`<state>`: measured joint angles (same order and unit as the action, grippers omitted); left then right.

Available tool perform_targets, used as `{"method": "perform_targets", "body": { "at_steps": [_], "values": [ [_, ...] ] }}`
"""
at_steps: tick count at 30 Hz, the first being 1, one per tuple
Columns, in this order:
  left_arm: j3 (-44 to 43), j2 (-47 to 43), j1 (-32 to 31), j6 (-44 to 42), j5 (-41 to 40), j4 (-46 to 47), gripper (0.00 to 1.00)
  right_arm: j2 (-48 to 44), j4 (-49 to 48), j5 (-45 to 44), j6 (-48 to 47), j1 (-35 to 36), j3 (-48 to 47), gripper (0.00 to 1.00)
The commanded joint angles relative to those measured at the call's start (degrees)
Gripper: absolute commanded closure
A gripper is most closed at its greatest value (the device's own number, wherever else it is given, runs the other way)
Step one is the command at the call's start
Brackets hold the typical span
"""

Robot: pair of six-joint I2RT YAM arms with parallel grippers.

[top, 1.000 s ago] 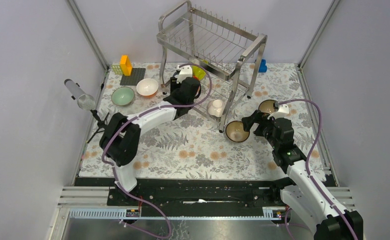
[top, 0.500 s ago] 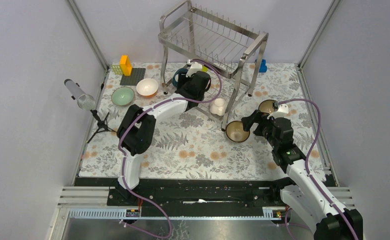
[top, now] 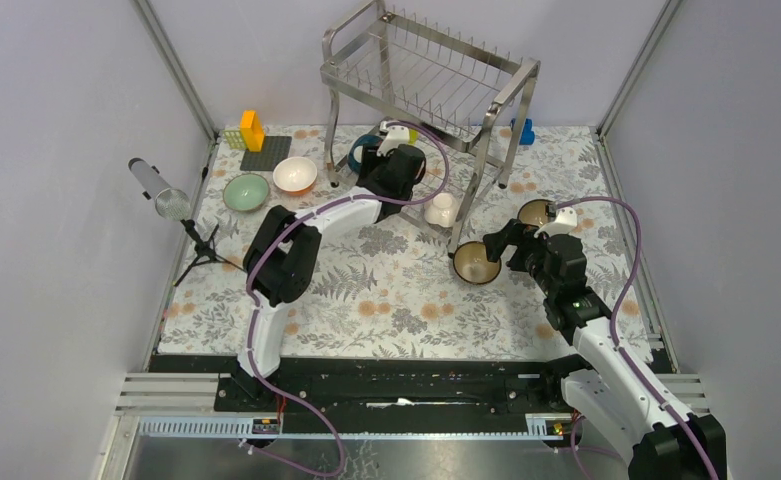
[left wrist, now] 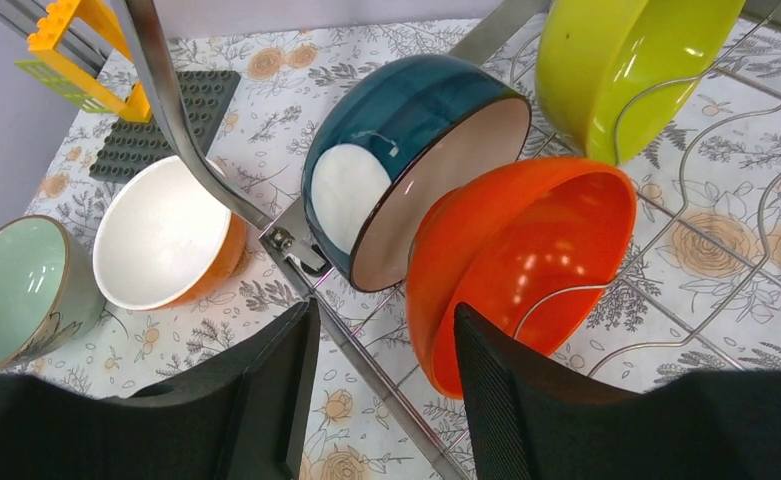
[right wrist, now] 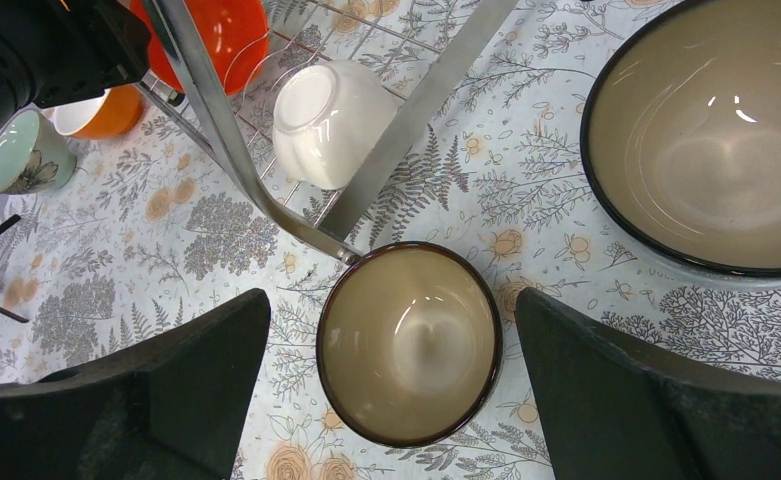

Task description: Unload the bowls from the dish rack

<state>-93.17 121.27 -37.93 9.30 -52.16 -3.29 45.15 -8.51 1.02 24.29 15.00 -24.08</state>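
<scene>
Directly ahead of the left tool (left wrist: 381, 400), slightly toward its right-hand finger, the orange bowl (left wrist: 526, 250) stands on edge in the dish rack's (top: 436, 70) lower shelf. The left arm is the nearer one, stretched far forward. Its tool is released and grips nothing. The right tool (right wrist: 391, 300) gapes wide above a brown bowl (right wrist: 406, 345) on the bench (top: 386, 300).

The left arm (top: 338, 212) and right arm (top: 621, 385) look like 2 of a kind: glossy white links between chunky black joint housings, with a small white block on each wrist. A purple cable (top: 634, 262) loops loosely along each arm. The fingers (left wrist: 526, 400) are matte black with finely ribbed inner faces.
</scene>
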Motion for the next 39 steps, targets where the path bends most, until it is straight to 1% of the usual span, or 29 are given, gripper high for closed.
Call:
{"method": "perform_targets", "body": {
  "at_steps": [1,4,8,11,13,18,23,26,32,39],
  "values": [
    [3.4,-1.8,-0.6,-3.3,-0.2,1.8,0.43,0.3,-2.6,-0.5,-0.5,0.1,0.2,0.0],
    [5.2,-2.9,-0.7,-4.3,1.7,2.9,0.43,0.4,-2.7,-0.4,-0.5,0.1,0.2,0.0],
    [6.9,-3.7,-1.5,-2.2,2.6,0.5,0.43,0.4,-2.7,-0.3,-0.5,0.1,0.2,0.0],
    [10.6,-5.3,-1.9,-3.6,3.8,4.5,0.41,0.2,-2.7,-0.3,-0.5,0.1,0.2,0.01],
    [10.8,-5.1,-1.9,-4.7,3.9,5.5,0.41,0.2,-2.7,-0.1,-0.5,0.1,0.2,0.0],
    [7.4,-3.3,-1.8,-6.2,3.5,3.4,0.4,0.0,-2.7,0.0,-0.5,0.1,0.3,0.0],
    [1.7,0.1,-1.6,-8.1,1.1,0.9,0.4,-0.6,-2.7,-0.1,-0.5,0.1,0.5,0.0],
    [-1.1,1.9,-0.6,-8.2,2.1,-0.7,0.4,-0.7,-2.6,0.0,-0.5,0.1,0.4,0.0],
    [-5.0,4.6,0.6,-8.9,2.7,-1.3,0.41,-0.9,-2.6,-0.3,-0.4,0.1,0.6,0.0],
    [-8.4,6.8,1.7,-11.4,0.2,-1.6,0.42,-0.8,-2.6,-0.4,-0.4,0.1,0.6,0.0]
  ]
}}
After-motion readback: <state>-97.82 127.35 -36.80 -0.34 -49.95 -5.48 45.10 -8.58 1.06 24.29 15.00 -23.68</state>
